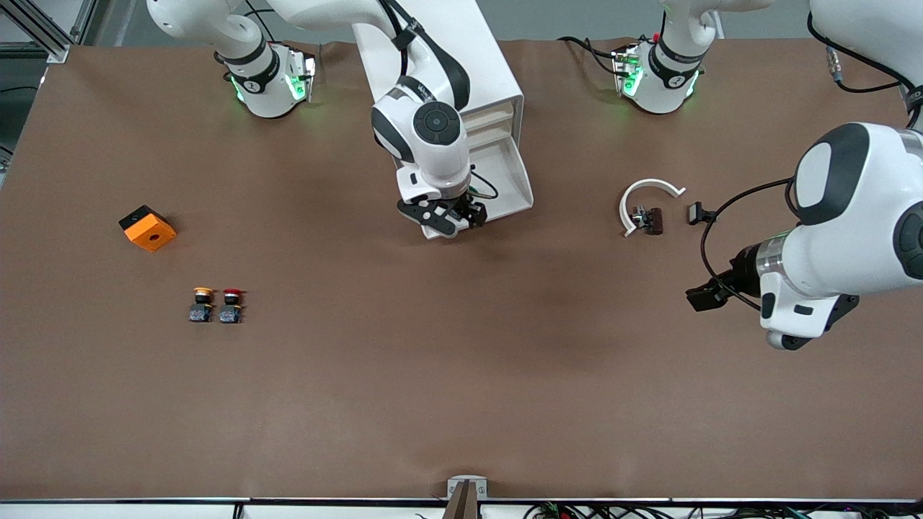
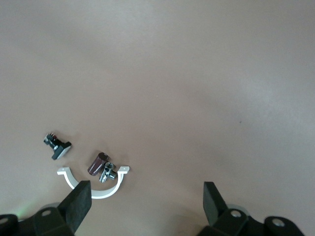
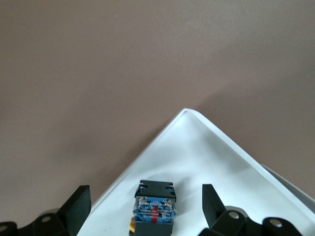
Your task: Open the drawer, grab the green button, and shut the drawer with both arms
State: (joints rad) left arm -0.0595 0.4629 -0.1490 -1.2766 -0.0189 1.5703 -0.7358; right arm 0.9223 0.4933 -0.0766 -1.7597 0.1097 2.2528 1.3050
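The white cabinet stands between the two arm bases, and its drawer is pulled out toward the front camera. My right gripper hangs low over the drawer's front corner. In the right wrist view the button lies on the white tray, showing its black and blue-grey body, with its cap mostly hidden. My right gripper is open, one finger on each side of the button with gaps between. My left gripper is open and holds nothing, above bare table at the left arm's end.
A white curved bracket, a small chrome and brown part and a black piece lie near the left gripper. A yellow-capped button, a red-capped one and an orange block lie toward the right arm's end.
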